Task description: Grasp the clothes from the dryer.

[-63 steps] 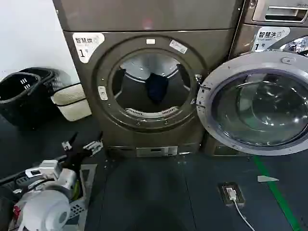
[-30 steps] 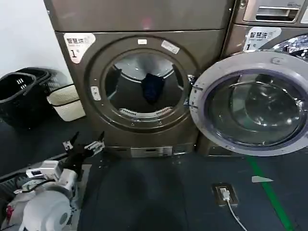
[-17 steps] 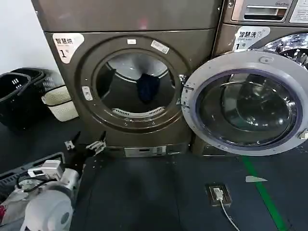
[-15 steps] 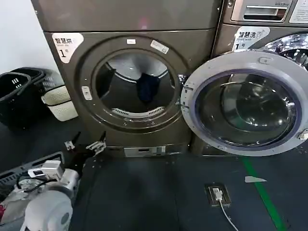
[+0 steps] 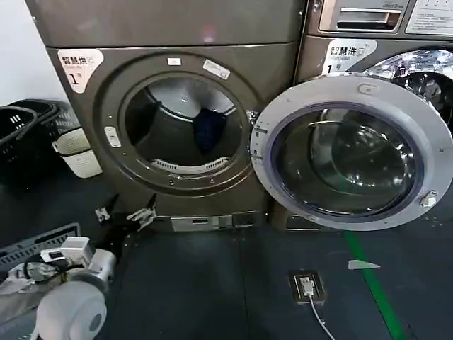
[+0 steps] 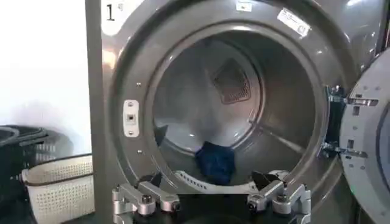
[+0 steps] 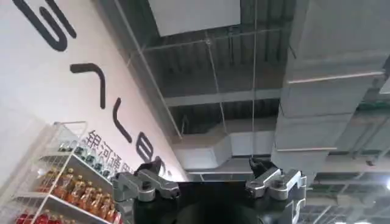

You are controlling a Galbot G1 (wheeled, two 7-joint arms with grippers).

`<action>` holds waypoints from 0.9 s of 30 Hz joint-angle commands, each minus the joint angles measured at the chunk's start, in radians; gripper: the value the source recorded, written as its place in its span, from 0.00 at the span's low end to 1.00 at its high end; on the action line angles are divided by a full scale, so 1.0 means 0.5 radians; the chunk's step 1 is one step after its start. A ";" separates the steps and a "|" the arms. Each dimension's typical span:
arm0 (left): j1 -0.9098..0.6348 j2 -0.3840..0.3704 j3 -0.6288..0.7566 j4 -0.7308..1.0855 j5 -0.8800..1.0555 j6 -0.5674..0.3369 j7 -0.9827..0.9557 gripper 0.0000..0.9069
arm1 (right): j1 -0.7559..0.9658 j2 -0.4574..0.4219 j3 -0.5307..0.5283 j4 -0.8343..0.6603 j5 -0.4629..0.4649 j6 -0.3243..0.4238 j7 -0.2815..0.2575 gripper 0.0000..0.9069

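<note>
Inside the dryer (image 5: 177,134), the clothes (image 5: 207,129) lie as a small dark-blue heap on the drum floor near the lip. I judge them light, limp and unbreakable, best pinched at the bunched top. My left gripper (image 5: 126,212) hangs wide open, low before the porthole and well apart from them; my right gripper (image 7: 208,182), also wide, points ceilingward. Legible: sticker (image 5: 79,64) with reddish Chinese characters and "1".

one dryer (image 5: 177,106), one clothes (image 5: 207,129), two grippers, at least three baskets
</note>
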 commanded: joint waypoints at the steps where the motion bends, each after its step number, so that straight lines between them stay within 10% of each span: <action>1: -0.001 0.000 0.005 0.002 0.002 0.000 0.000 1.00 | 0.000 0.002 0.000 0.002 0.002 0.016 0.000 1.00; 27: -0.021 -0.015 0.081 -0.030 0.024 0.004 0.018 1.00 | -0.039 0.015 0.077 -0.005 0.062 0.086 -0.023 1.00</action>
